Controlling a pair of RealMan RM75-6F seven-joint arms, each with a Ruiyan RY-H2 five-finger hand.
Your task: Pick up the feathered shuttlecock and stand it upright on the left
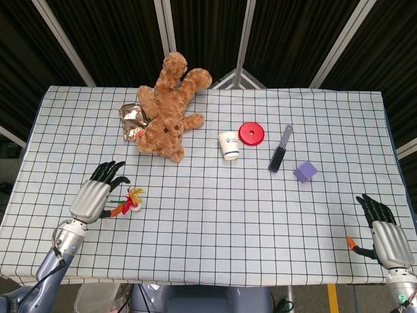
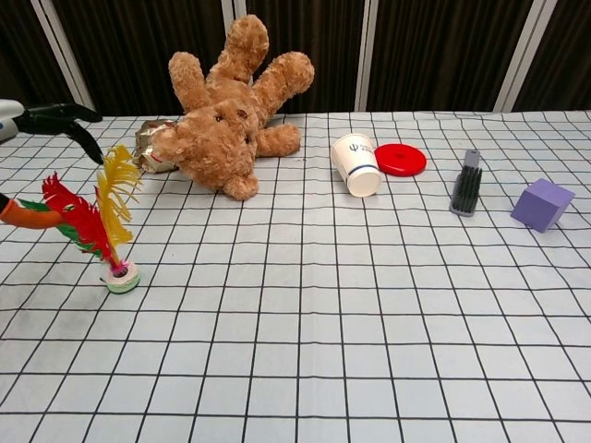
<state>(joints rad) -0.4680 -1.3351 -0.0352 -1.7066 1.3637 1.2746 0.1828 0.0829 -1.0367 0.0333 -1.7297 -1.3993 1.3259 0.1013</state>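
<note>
**Shuttlecock on its base at the left, left hand beside it**

The feathered shuttlecock (image 2: 103, 231) stood on the checked tablecloth (image 1: 215, 215) at the near left of the table, its round base down on the cloth and its red, yellow and green feathers leaning up and to the left. In the chest view the base sat flat while the plume tilted rather than rising straight.

The left hand (image 1: 94, 195) lay just to the left of the shuttlecock, palm down, dark fingers (image 1: 107, 173) spread and pointing toward the far side. Its orange-tipped thumb (image 2: 28, 215) reached in toward the feathers; it touched them but did not pinch them, and this hand was open, holding nothing. The other fingers were apart and clear of the plume.

The right hand (image 1: 384, 238) rested at the near right corner of the table, well apart from everything, fingers apart and holding nothing.

At the far left lay a brown teddy bear (image 1: 171, 107) on its back, with a crumpled foil wrapper (image 1: 132, 122) touching its left side. Right of the bear, near the middle, a paper cup (image 1: 229, 145) lay on its side, with a red round lid (image 1: 251, 134) just beyond it. Further right lay a dark brush (image 1: 280, 151), and near it a purple block (image 1: 305, 171).
</note>
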